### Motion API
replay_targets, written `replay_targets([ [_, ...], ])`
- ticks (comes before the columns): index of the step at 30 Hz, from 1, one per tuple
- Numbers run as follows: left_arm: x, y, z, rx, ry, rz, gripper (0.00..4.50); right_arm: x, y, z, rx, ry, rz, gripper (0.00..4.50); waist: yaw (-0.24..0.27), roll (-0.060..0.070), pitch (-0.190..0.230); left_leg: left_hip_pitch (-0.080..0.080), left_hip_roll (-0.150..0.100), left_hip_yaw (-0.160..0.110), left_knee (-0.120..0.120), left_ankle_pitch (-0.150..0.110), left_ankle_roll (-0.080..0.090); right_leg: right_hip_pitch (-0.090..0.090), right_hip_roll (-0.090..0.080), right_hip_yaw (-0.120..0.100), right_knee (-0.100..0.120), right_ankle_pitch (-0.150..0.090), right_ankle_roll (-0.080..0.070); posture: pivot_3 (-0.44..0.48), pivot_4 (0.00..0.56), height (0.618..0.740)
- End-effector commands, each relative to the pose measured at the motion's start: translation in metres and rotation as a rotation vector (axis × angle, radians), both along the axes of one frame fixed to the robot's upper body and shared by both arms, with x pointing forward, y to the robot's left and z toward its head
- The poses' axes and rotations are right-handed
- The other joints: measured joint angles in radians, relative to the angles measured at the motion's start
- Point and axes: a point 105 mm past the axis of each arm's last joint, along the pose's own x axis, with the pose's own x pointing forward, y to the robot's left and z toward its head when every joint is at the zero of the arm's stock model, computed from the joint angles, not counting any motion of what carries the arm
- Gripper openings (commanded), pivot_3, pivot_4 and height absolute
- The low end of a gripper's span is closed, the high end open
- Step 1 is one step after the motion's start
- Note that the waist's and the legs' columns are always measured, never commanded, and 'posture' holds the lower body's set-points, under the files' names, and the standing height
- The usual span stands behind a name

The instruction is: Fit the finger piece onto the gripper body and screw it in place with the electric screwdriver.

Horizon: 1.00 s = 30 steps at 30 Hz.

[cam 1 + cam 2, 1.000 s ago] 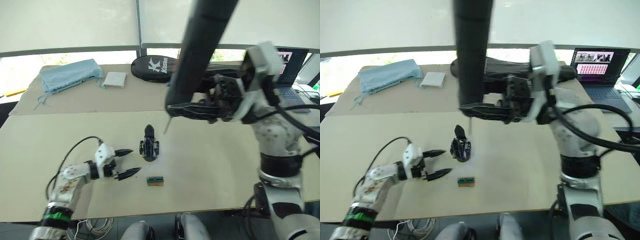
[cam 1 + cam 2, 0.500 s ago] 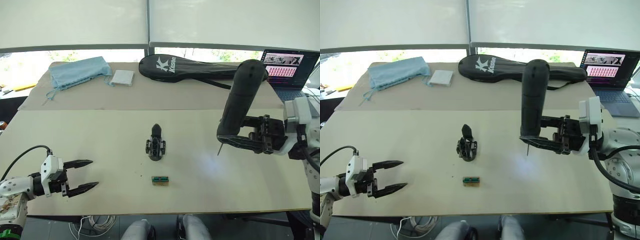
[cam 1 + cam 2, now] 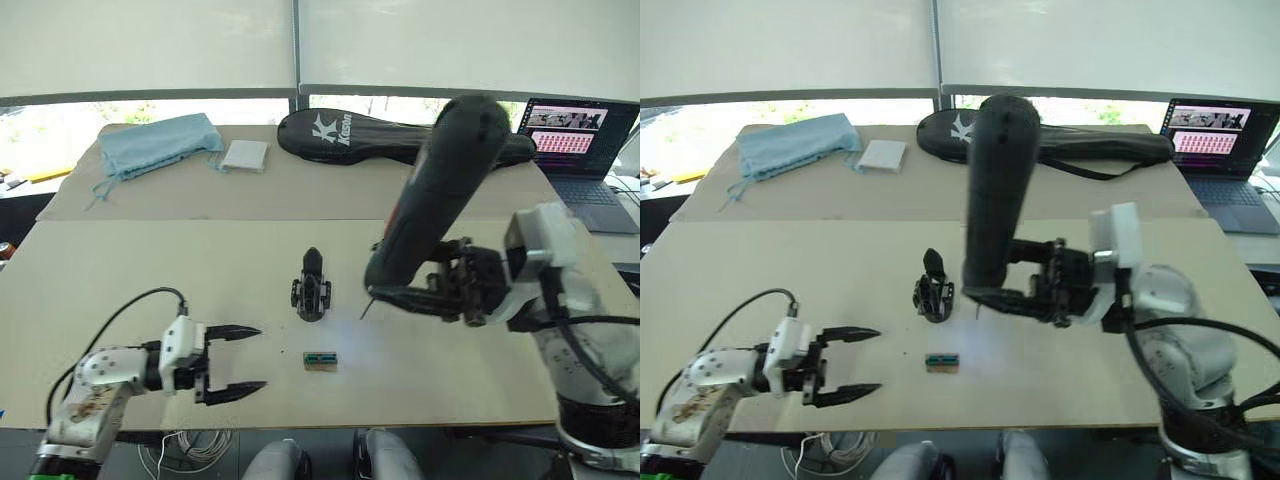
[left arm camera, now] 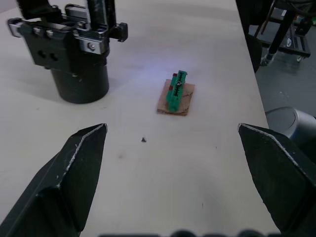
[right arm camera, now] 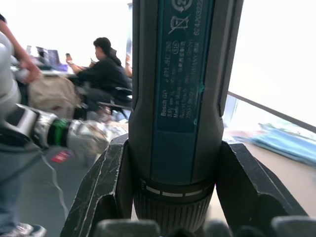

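The right tool [image 3: 420, 297] is gripping the electric screwdriver [image 3: 432, 205], bit aiming lower-left toward the gripper body [image 3: 312, 288]; the left tool [image 3: 236, 360] is hanging open.

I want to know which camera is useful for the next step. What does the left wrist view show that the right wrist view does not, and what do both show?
Left wrist view: the open black left gripper, the chunky black gripper body with its round base, and a small green-and-tan box, all over the pale table.

Right wrist view: the right gripper clamped around the thick black electric screwdriver with its blue label, and seated people behind.

Shared: I see part of the table top and the grey floor in both.
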Motion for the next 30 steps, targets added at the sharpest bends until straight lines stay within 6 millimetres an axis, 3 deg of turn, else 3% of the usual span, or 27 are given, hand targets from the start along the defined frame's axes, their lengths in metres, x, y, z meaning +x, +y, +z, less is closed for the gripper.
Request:
replay_targets([
  [1,0.001,-0.015,-0.002,0.029,-0.047,-0.036,4.48,-0.005,0.011,0.003,0.032,-0.051,0.029,1.93,-0.002,0.0,0.0,0.0,0.0,0.0,0.0,0.0,0.0,0.0,0.0,0.0,0.0,0.0,0.0,0.0,0.15,0.74],
  [13,-0.002,-0.051,-0.029,0.032,-0.025,-0.074,4.48,0.002,0.03,-0.023,-0.012,-0.085,0.088,1.93,-0.003,0.0,0.0,0.001,0.0,0.0,0.001,0.001,0.0,0.0,0.002,0.0,0.0,0.0,0.0,0.0,0.15,0.74],
  [30,0.005,-0.06,-0.047,0.034,0.006,-0.073,4.48,-0.001,0.043,-0.038,-0.025,-0.057,0.127,1.93,0.001,0.002,-0.002,0.002,-0.001,0.0,0.002,0.001,0.0,0.002,0.001,0.0,0.001,0.0,0.001,0.0,0.15,0.74],
])
